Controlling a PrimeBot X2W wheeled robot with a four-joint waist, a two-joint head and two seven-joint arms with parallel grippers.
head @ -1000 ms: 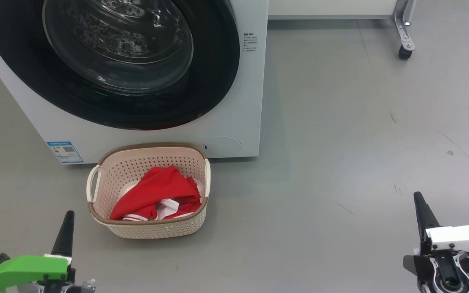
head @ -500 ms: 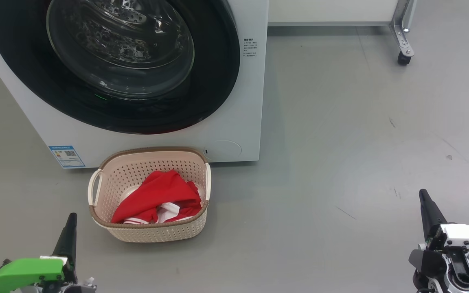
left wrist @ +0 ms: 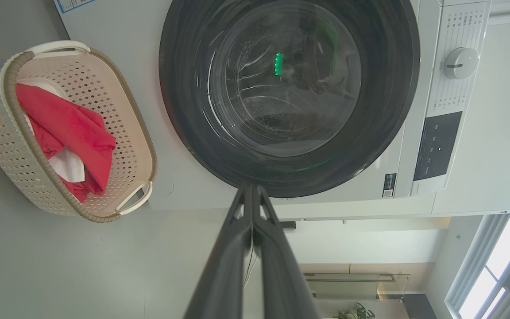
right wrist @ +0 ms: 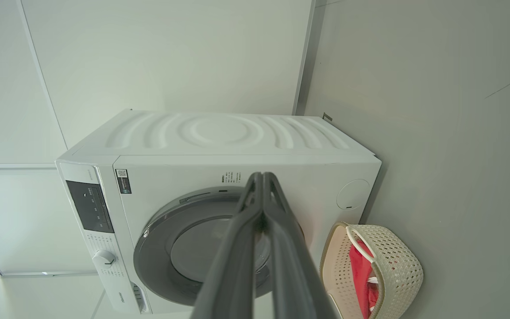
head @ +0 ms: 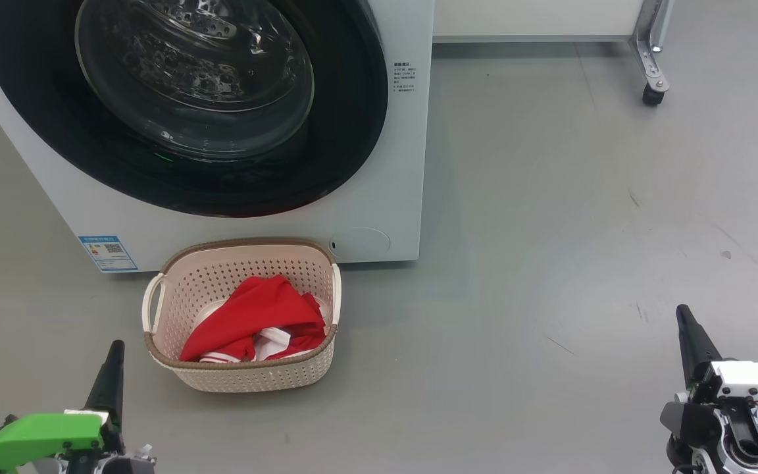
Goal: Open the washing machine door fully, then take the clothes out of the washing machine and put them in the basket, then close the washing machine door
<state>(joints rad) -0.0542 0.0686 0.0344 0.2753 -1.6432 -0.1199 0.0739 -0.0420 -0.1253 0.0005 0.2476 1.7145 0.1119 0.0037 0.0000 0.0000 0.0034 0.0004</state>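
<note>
Just R of basket: open floor

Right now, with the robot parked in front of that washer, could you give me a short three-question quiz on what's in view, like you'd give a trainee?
1. Fill in: the left fingers and the right fingers are both pressed ____ and hold nothing.
2. True or false: the washing machine door is closed against the machine's front.
3. Where do the clothes lie?
A) pinched in the left fingers
B) in the basket
C) hanging on the door

Key: 1 shut; 2 true; 3 B.
</note>
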